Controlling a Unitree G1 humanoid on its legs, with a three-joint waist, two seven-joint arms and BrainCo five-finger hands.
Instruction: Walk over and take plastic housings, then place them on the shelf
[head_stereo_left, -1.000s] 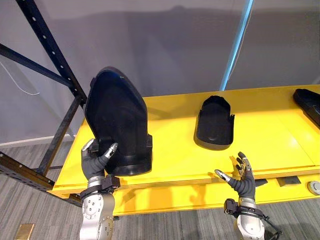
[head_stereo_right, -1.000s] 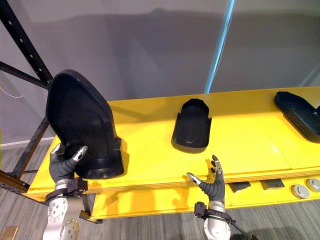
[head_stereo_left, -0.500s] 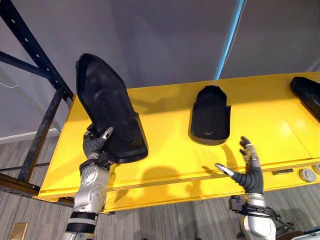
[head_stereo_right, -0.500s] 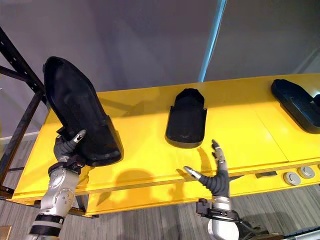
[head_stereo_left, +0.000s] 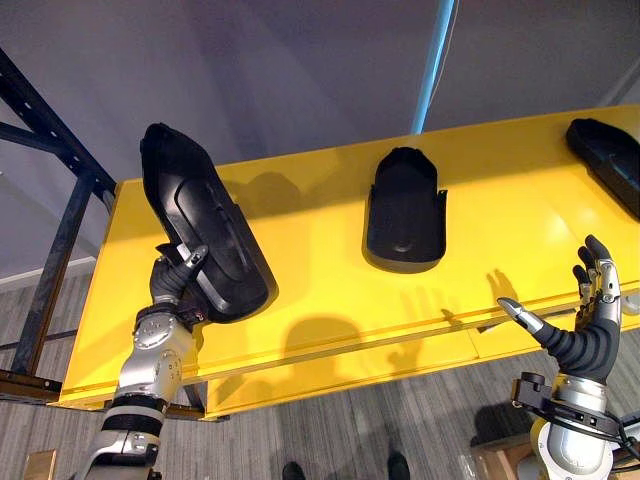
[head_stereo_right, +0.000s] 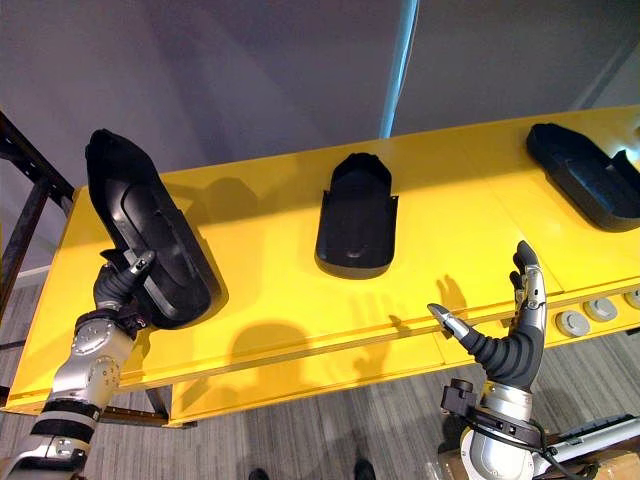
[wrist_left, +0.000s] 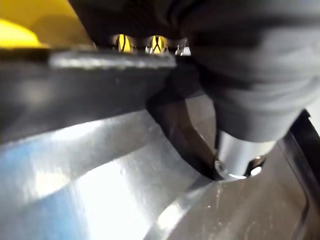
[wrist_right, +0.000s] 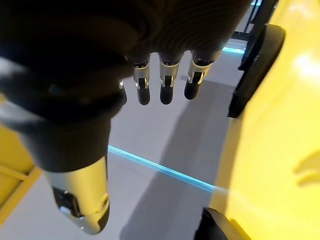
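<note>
**Your left hand grips one housing above the tabletop's left end; your right hand is spread wide.**

Your left hand (head_stereo_left: 172, 285) has its fingers and thumb curled round the lower edge of the large black housing (head_stereo_left: 195, 230). It holds the part tilted up on end, hollow side toward you, over the left end of the yellow tabletop (head_stereo_left: 300, 250) and near the black rack frame (head_stereo_left: 60, 250). Your right hand (head_stereo_left: 580, 335) hangs in front of the tabletop's front edge at the right, fingers straight, thumb out to the side. A second housing (head_stereo_left: 403, 212) lies flat in the middle of the tabletop, well apart from the held one. A third housing (head_stereo_left: 610, 160) lies at the far right end.
</note>
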